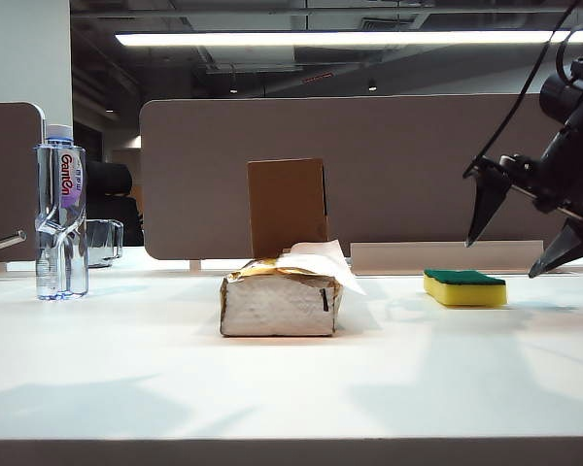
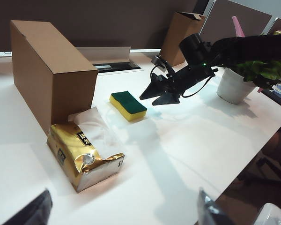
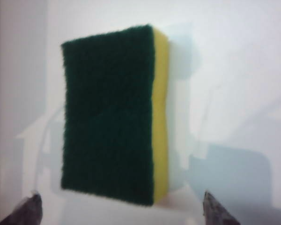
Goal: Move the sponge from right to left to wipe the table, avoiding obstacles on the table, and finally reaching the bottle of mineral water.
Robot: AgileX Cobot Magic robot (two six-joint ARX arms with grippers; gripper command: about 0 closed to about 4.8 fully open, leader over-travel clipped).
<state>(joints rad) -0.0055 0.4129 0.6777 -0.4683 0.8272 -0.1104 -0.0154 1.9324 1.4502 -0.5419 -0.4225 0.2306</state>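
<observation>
Below my spread right claw lies the yellow-and-green foam sponge; descending off-centre could nudge it away.

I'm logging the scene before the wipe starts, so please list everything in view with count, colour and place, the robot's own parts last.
rectangular foam sponge: one, yellow with dark green top, on the table's right part.
soft tissue pack: one, silvery with gold top, white tissue sticking out, table centre.
upright cardboard boxes: two, brown, one just behind the tissue pack, one at the back behind the right arm.
clear plastic water bottle: one, white cap, purple-white label, far left.
short glass cup: one, clear, behind the bottle.
potted plant: one, green in a white pot, beyond the right arm.
white table: one, under everything.
left gripper: open, dark fingertips only, near the tissue pack.
right gripper: open, black, above the sponge.
</observation>
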